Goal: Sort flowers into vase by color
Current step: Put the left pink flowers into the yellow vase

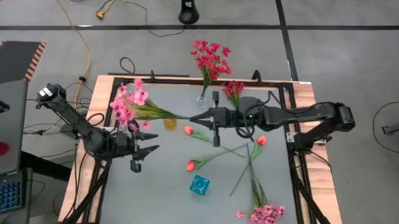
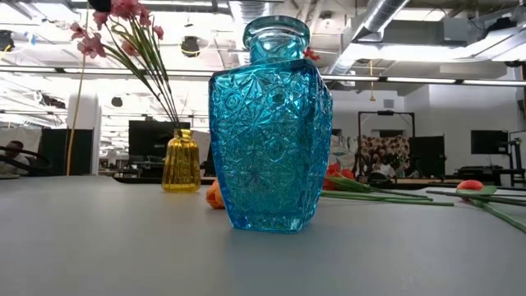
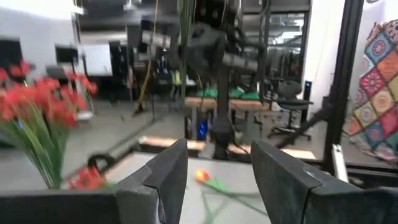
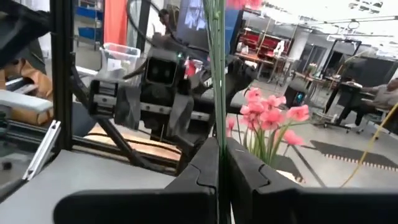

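**Hazards**
- The cut-glass blue vase (image 1: 199, 184) stands at 6 o'clock on the grey worktop (image 1: 156, 197). Orange tulip buds on green stems (image 1: 189, 166) lie just beyond it. A sweep to collect them could probably tip the vase.
- The left gripper (image 1: 146, 158) is moving at 9 o'clock with jaws spread. It is near the yellow vase and the right arm's likely path, so a collision is possible.
- The right gripper (image 4: 219, 162) is near the worktop centre, its jaws pressed together on one thin green stem (image 4: 217, 74). The stem is slim and may slip or swing away from the vase mouth.
- The small yellow glass vase (image 1: 169, 122), just at 8 o'clock of these jaws, carries leaning pink sprays (image 1: 130, 101). A knock could overturn it.

**Limits of view**
- The blossom of the held stem is cut off in the right wrist view, showing only a pink trace.
- From above, the held stem cannot be separated from those in the vase.
- In the low view, both grippers are out of frame.
- The clear vase of dark-red sprays (image 1: 210, 58) at 12 o'clock is barely visible itself
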Tool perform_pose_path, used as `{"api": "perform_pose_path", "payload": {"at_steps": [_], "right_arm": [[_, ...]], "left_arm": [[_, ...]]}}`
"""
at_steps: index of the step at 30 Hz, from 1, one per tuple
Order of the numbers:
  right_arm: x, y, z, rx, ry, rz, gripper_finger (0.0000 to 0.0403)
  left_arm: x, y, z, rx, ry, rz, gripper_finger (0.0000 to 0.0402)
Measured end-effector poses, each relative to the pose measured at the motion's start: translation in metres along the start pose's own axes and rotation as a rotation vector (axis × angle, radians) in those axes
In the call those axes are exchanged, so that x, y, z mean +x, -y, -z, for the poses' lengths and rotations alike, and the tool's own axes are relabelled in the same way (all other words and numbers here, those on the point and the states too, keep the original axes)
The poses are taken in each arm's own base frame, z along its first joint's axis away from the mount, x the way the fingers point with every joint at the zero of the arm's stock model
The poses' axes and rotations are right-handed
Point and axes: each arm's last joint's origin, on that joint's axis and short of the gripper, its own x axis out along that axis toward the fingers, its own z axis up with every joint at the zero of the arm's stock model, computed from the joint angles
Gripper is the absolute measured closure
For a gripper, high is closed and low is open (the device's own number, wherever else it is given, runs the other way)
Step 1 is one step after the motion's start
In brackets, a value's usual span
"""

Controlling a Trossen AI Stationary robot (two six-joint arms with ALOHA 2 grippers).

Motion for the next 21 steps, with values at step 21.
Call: {"api": "perform_pose_path", "payload": {"at_steps": [21], "right_arm": [[0.068,-0.026,0.071,-0.051,0.153,-0.028,0.0363]], "left_arm": [[0.017,-0.018,-0.016,0.115,0.198,0.06,0.0237]]}}
